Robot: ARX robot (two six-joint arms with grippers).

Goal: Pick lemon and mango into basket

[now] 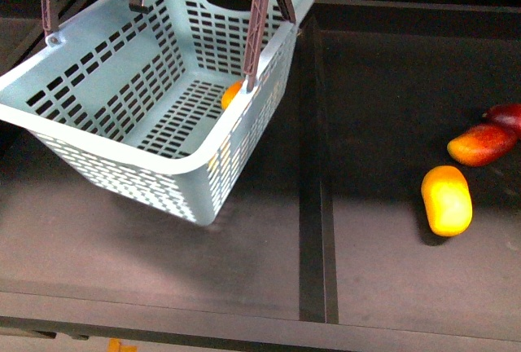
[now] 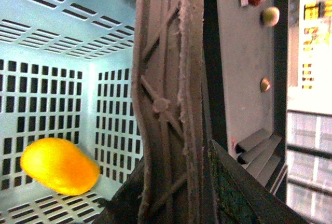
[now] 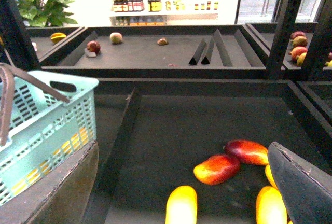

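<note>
The aqua basket (image 1: 122,83) hangs tilted above the left compartment, lifted by its brown handle (image 1: 259,18). My left gripper (image 2: 179,198) is shut on that handle (image 2: 166,79). One oblong orange-yellow mango (image 2: 59,166) lies on the basket floor (image 1: 232,94). My right gripper (image 3: 182,146) is open and empty above the right compartment, where two red-and-orange mangoes (image 3: 217,168) (image 3: 248,151) and some yellow-orange ones (image 3: 181,206) (image 3: 271,206) lie. The front view shows a plump yellow-topped one (image 1: 446,200). No lemon shows in any view.
A raised black divider (image 1: 313,165) splits the dark shelf into left and right compartments. Behind it a further shelf (image 3: 155,53) carries scattered fruit and two wedge dividers (image 3: 207,50). Black uprights (image 3: 282,27) stand at the right, and the basket's end wall (image 3: 46,125) is well to the left of my right gripper.
</note>
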